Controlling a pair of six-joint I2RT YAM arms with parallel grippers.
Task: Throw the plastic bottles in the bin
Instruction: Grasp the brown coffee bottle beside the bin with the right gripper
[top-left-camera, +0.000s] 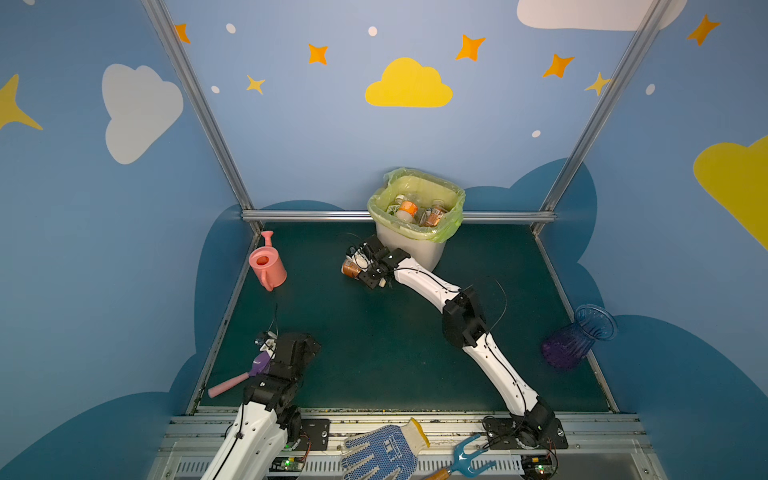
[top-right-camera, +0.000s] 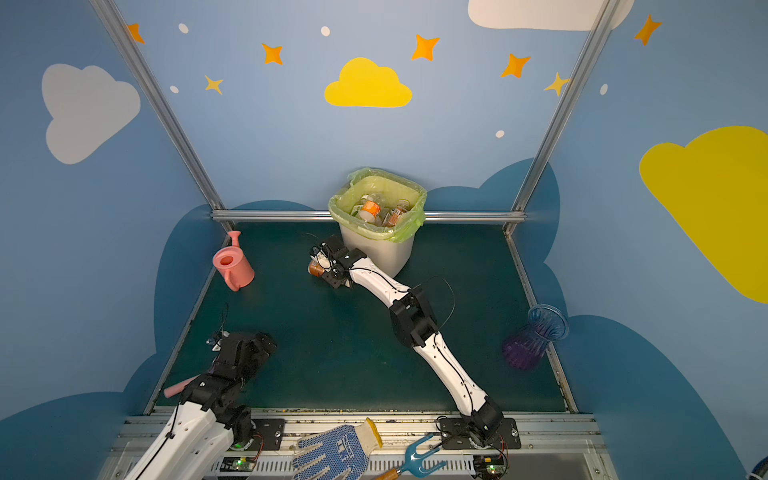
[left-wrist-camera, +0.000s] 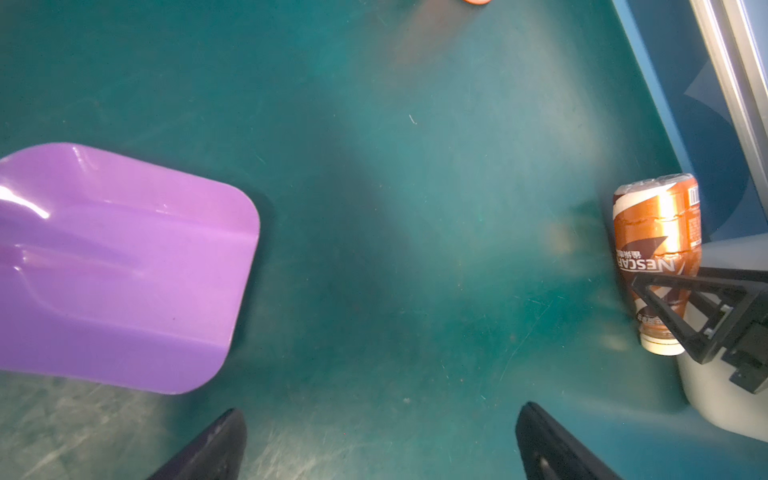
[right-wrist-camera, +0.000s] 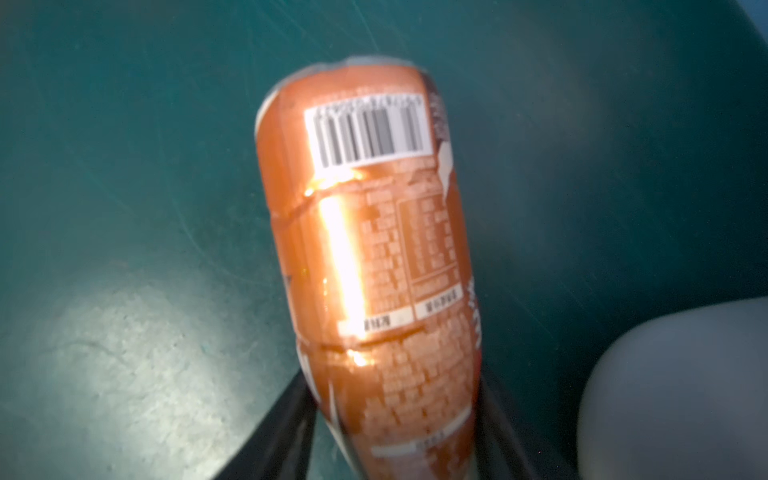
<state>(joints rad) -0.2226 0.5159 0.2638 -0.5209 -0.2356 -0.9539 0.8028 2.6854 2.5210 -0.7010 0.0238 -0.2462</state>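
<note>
Gripping the brown-label bottle (top-left-camera: 350, 270) near its neck end, your right tool (top-left-camera: 360, 264) sits just beside the front-left corner of the bin (top-left-camera: 415, 253), low over the worktop (top-left-camera: 374, 353). The bin stands against the back rail, and several other bottles (top-left-camera: 409, 208) lie inside it.

Your left tool (left-wrist-camera: 380, 446) hangs with its jaws wide apart and nothing between them, near the front-left edge beside a purple scoop (left-wrist-camera: 124, 266). You have open room across the middle of the worktop between the two arms. A pink watering can (top-left-camera: 268, 266) crowds the left edge and a purple vase (top-left-camera: 577, 338) sits tilted at the right edge.

Only the right wrist view shows you the barcode and the fingers flanking the bottle. Only the left wrist view shows its lettering and white cap (left-wrist-camera: 660, 347).
</note>
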